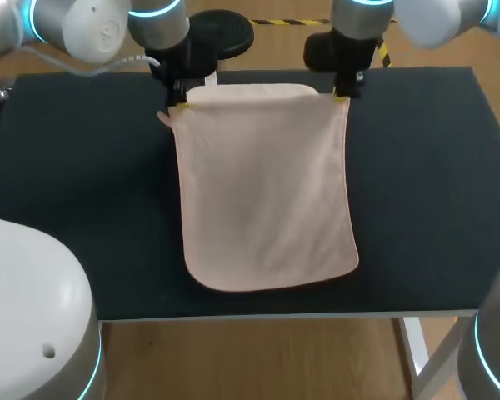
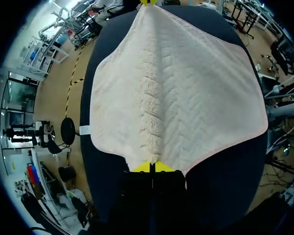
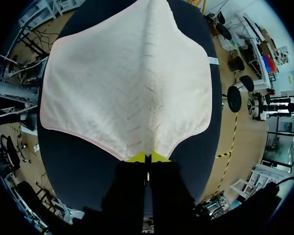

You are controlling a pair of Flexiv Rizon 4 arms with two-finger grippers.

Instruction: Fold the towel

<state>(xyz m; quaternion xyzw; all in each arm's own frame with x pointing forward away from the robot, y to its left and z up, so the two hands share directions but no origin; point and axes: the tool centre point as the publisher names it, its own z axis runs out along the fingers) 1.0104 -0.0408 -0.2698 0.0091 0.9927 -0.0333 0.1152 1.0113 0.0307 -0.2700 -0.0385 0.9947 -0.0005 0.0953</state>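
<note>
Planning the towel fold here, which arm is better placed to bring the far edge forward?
Neither alone: the left claw pinches the left side edge of the towel, the right claw its right side edge, so both should likely pull together.

My left tool [image 1: 177, 103] and right tool [image 1: 342, 95] level with each other, fingers pointing down, yellow tips pinched tight, each clamping one side edge of towel [image 1: 262, 192].

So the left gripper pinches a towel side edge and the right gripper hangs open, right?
No: the right gripper is shut on the pink towel's other side edge, as the right wrist view shows. The left gripper pinches its side edge.
</note>
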